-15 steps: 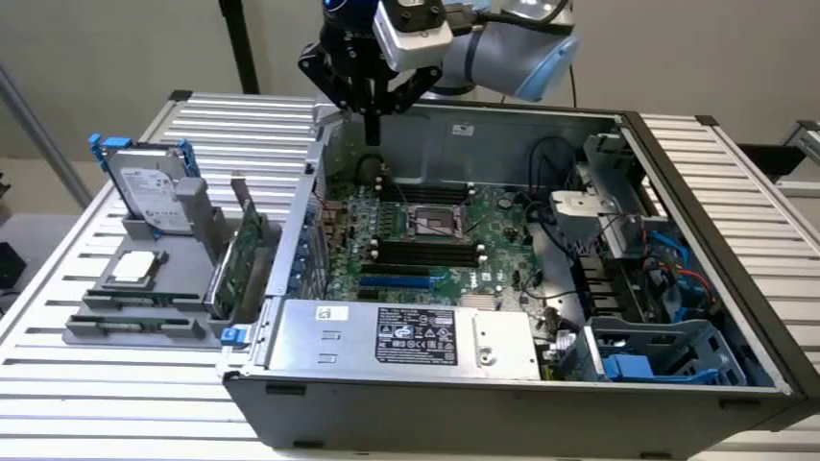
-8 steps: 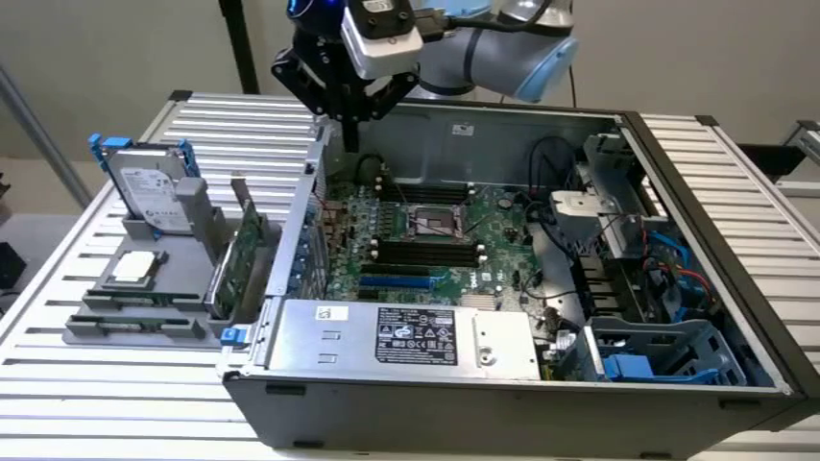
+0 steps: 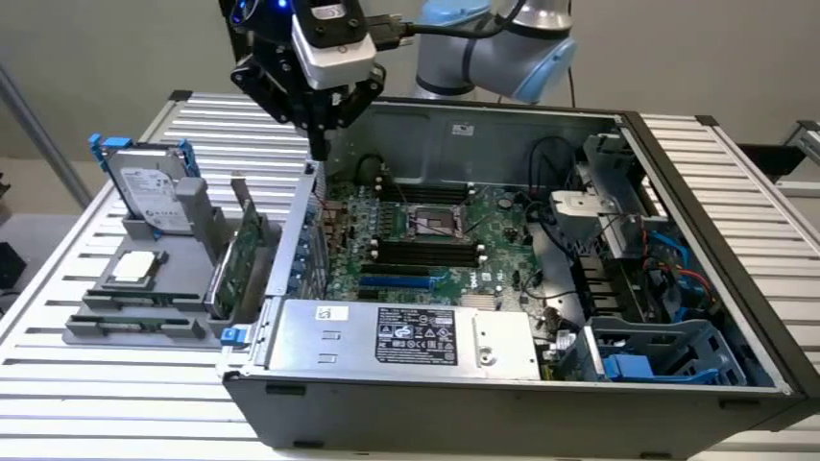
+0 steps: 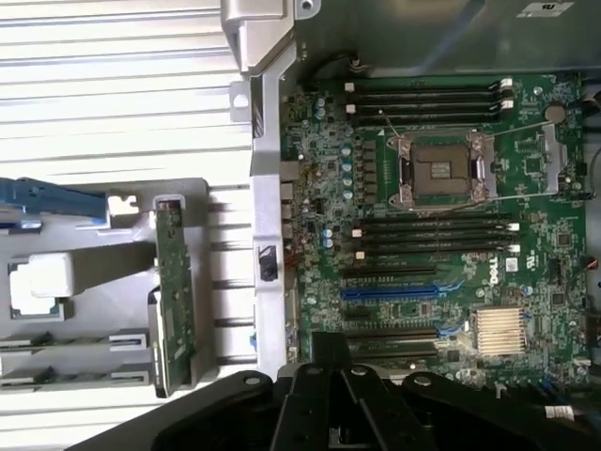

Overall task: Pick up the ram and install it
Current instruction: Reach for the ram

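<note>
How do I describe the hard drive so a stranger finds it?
On the exterior view's left, beside the open computer case, sits a grey holder. At its far end stands the hard drive: silver and boxy, unlike the thin green card nearby.

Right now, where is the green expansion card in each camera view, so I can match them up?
Exterior view: the green expansion card stands on edge in the gray holder, on the exterior view's left, just outside the case wall.
Wrist view: the card stands in the same holder, between the loose processor and the case wall.
Shared landmark: the motherboard's CPU socket, inside the case.
</note>
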You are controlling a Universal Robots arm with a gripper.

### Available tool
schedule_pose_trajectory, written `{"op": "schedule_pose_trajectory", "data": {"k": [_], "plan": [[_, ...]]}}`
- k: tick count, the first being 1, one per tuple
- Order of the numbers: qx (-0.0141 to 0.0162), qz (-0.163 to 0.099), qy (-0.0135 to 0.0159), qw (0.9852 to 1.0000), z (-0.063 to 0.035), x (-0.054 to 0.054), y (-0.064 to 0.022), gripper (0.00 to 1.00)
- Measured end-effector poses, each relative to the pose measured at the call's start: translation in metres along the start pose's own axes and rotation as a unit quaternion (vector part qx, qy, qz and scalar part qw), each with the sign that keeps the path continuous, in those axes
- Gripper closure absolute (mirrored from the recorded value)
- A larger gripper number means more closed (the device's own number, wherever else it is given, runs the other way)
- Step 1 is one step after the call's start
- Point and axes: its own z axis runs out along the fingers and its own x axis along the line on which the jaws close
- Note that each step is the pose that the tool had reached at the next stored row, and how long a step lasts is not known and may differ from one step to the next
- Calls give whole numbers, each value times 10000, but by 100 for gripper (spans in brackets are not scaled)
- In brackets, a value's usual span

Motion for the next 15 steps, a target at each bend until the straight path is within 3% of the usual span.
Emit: {"op": "schedule_pose_trajectory", "data": {"k": [15], "plan": [[0,0,0,10000,-21,580,-296,100]]}}
